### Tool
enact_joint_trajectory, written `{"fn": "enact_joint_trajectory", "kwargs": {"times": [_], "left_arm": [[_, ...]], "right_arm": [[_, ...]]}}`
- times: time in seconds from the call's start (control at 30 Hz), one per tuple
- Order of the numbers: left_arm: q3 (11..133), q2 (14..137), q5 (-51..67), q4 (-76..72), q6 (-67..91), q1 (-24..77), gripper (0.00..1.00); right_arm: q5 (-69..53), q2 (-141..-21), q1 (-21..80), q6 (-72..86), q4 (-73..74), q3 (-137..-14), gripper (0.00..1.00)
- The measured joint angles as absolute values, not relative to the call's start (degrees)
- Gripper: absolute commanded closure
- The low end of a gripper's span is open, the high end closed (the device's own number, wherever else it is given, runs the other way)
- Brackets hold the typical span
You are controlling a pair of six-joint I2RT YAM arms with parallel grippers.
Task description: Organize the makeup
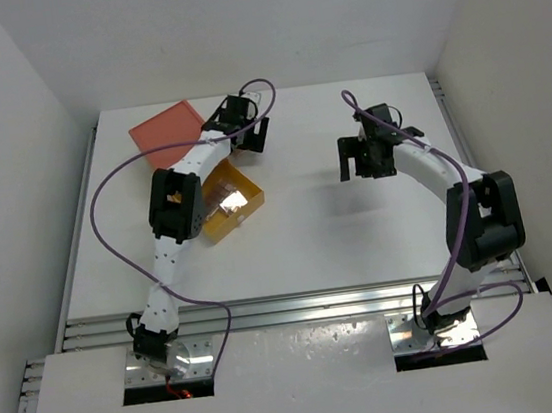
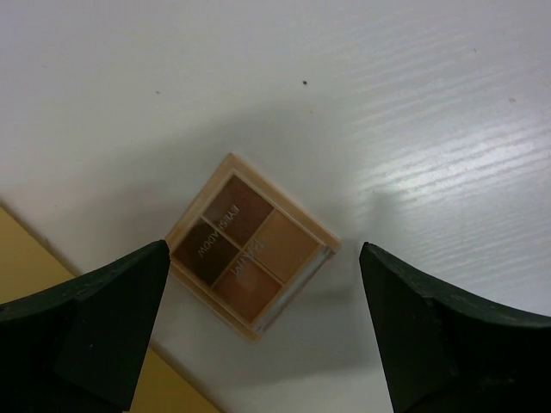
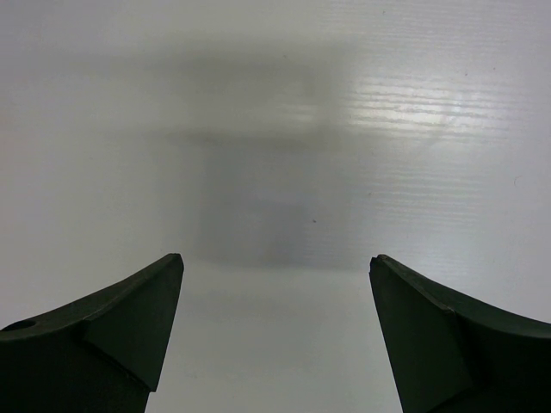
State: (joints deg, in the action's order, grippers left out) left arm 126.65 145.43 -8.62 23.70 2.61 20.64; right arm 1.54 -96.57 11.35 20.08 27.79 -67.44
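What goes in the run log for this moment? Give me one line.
left gripper: open, above eyeshadow palette | right gripper: open, empty, over table | eyeshadow palette: flat on table, beside yellow drawer

The only lettering is on the palette (image 2: 250, 245), seen from the left wrist camera. Small pale letters are printed on its clear lid in two short rows. One row crosses the two dark brown squares and the other sits near the middle, where the squares meet. Both rows run diagonally and appear upside down. The first reads "EYESHADOW"; the other is too small and blurred to spell out. No readable writing shows in the other two views.
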Motion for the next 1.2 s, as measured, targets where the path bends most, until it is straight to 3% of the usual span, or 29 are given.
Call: {"fn": "enact_joint_trajectory", "kwargs": {"times": [0.27,0.77,1.2], "left_arm": [[129.64,148.81,-11.16,20.4,2.44,19.68,0.01],[131.31,149.77,6.33,22.35,5.39,15.0,0.04],[116.44,141.36,15.73,19.31,-2.79,17.82,0.13]], "right_arm": [[1.76,-99.07,11.6,20.01,29.17,-70.87,0.1],[2.68,-102.3,11.79,19.68,32.12,-76.73,0.1],[3.84,-102.3,12.27,19.68,32.01,-77.01,0.1]]}}
